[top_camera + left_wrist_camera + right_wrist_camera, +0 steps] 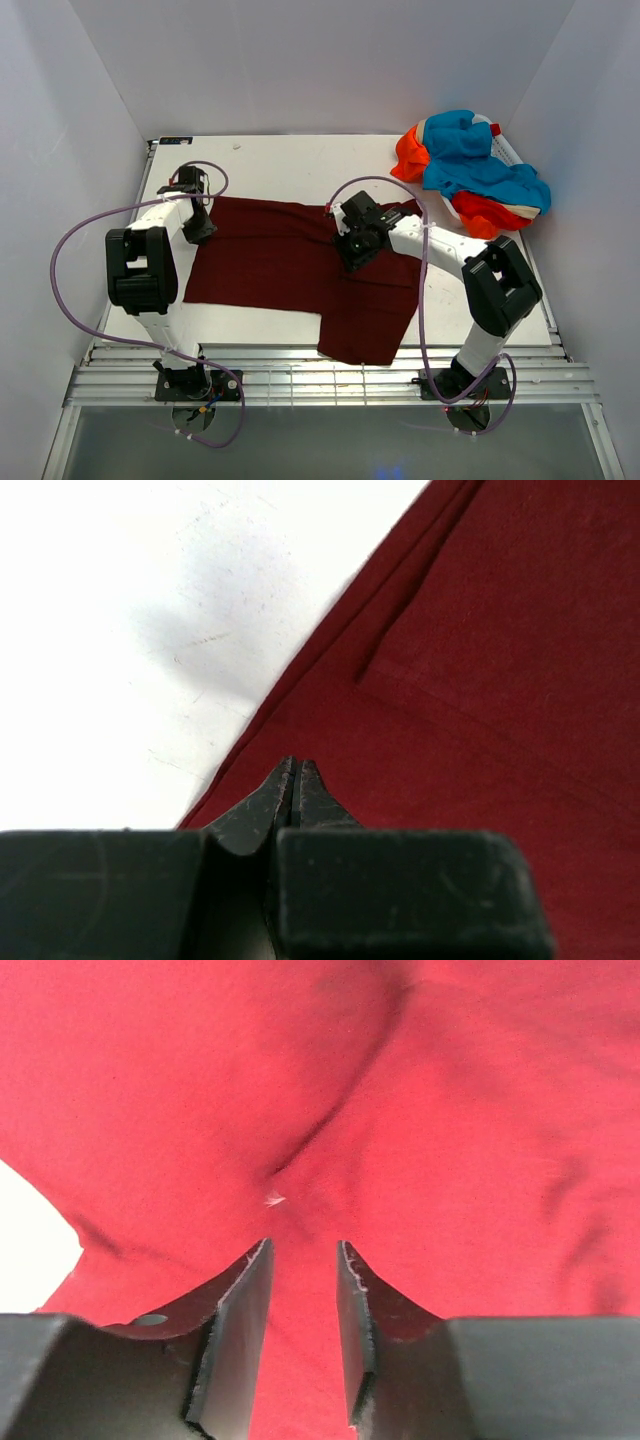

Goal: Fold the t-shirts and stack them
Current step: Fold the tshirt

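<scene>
- Top view: the maroon t-shirt lies spread flat on the white tabletop, with one part hanging towards the near edge.
- The left claw sits at the shirt's far-left corner, and the cloth stretches away to its right.
- The right claw points down onto the shirt's upper middle, with cloth on every side of it.
- Well beyond the right claw, in the far-right corner, the orange-red and turquoise t-shirts lie in a crumpled heap.
- Left wrist view: the left claw is clenched, its tips pressed together just at the hem of the maroon t-shirt. I cannot tell if any cloth is pinched.
- The shirt fills the space ahead and to the right of the tips, and bare tabletop lies to their left.
- Right wrist view: the right claw is released, its fingers standing apart and holding nothing.
- The shirt, which looks bright red here, lies directly under and ahead of the claw, and a crease runs away from the tips.
- A sliver of tabletop shows at the claw's lower left.
</scene>
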